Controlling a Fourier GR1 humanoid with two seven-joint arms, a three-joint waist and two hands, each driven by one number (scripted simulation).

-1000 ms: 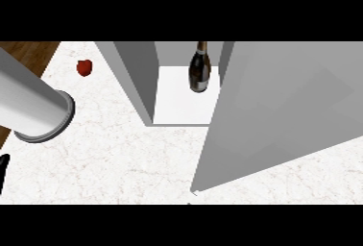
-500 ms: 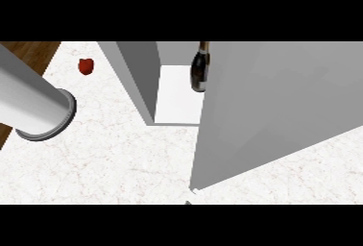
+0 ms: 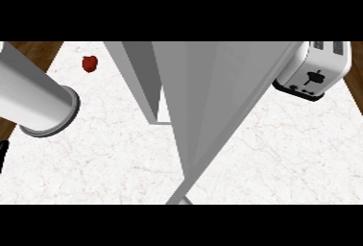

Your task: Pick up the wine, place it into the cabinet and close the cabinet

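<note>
Now only cabinet [image 3: 212, 96] door, still well open.

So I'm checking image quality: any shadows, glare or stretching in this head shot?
Head view: flat, even light, no glare; the cabinet door stretches into a long wedge from the steep angle; the toaster leans outward at the edge; faint shade on the grey cylinder.

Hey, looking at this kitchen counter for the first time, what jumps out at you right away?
The tall grey cabinet door dominates the middle, standing well open so only a thin white slit of the cabinet shows beside it. A thick grey cylinder stands on the left side. A white toaster sits at upper right, and a small red fruit at upper left.
</note>
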